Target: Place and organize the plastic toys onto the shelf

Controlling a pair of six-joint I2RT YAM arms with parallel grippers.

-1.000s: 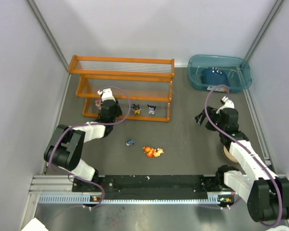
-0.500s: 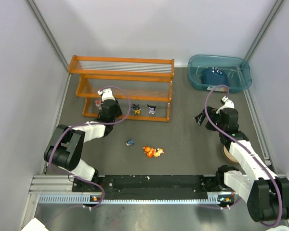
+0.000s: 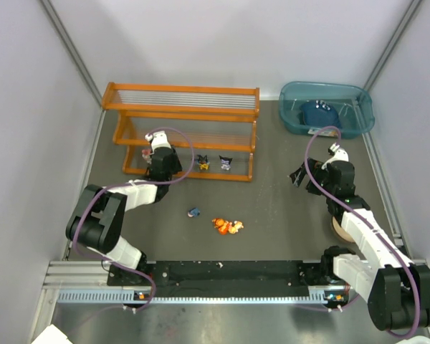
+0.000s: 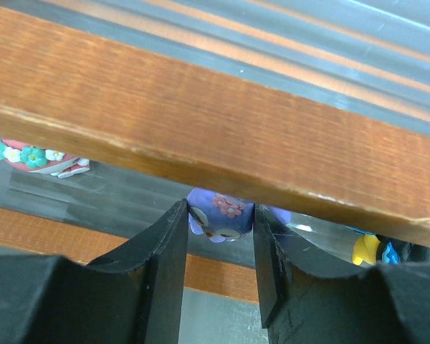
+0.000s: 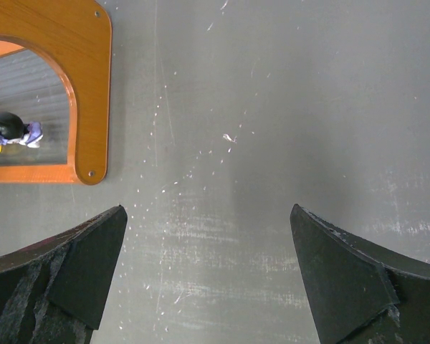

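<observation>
Clamping a small purple cartoon figurine (image 4: pixel 222 221) between its black fingers, the left gripper (image 4: pixel 220 210) sits at the lowest tier of the wide orange-framed shelf (image 3: pixel 180 100) of silvery rods, just under an orange rail. A pink flowered toy (image 4: pixel 36 154) stands to its left and a yellow-and-blue toy (image 4: pixel 373 249) to its right. A little blue figurine (image 3: pixel 194 212) and an orange figurine (image 3: pixel 228 226) lie on the grey table (image 3: pixel 287 229). The right gripper (image 3: pixel 298 176) hangs over bare tabletop, jaws spread wide, empty.
</observation>
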